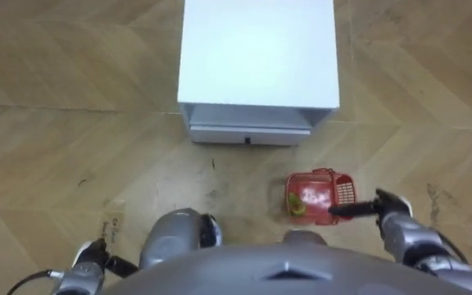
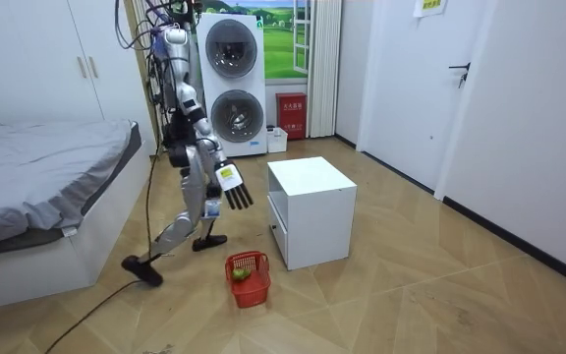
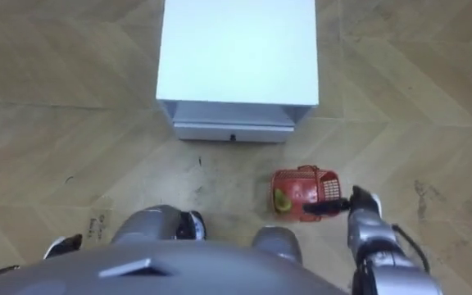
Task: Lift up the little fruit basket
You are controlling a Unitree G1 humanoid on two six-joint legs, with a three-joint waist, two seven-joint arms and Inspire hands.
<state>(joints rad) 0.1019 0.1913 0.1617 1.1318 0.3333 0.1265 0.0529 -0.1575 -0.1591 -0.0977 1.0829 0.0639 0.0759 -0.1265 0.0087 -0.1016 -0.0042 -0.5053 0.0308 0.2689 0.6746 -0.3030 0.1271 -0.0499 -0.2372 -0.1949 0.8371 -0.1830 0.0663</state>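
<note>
Right hand (image 1: 390, 206): enters from the lower right with its fingers (image 1: 347, 211) straight and spread. It holds nothing.
Left hand (image 1: 91, 256): low at the lower left and idle. It is open.
Fruit basket (image 1: 318, 195): red plastic, standing on the wooden floor (image 1: 72, 147) and not yet lifted. A yellow-green fruit (image 1: 297, 207) lies in the end farthest from the fingers.
Basket from the fingers: in the eye views the fingertips overlap its near rim. The room view shows this is only line of sight, since the hand hangs well above the basket and apart from it. The basket lies below the fingertips and a little beyond them, toward the robot's midline.
Long axis: seems to run across the robot, roughly in line with the pointing fingers. A handle may arch over the top, but it is too small to be sure.
Nearer hand: the right, clearly. The left hangs on the other side of the body.
Beyond the fingers: a white bedside cabinet (image 1: 256, 49) with its drawer (image 1: 248, 133) facing the robot. The basket sits just short of the cabinet's right front corner.
Stance: between a bed (image 2: 47, 167) and the cabinet, not bent down to the basket.
Next move, as a judgement: the right hand must come down and curl around the handle or rim.
</note>
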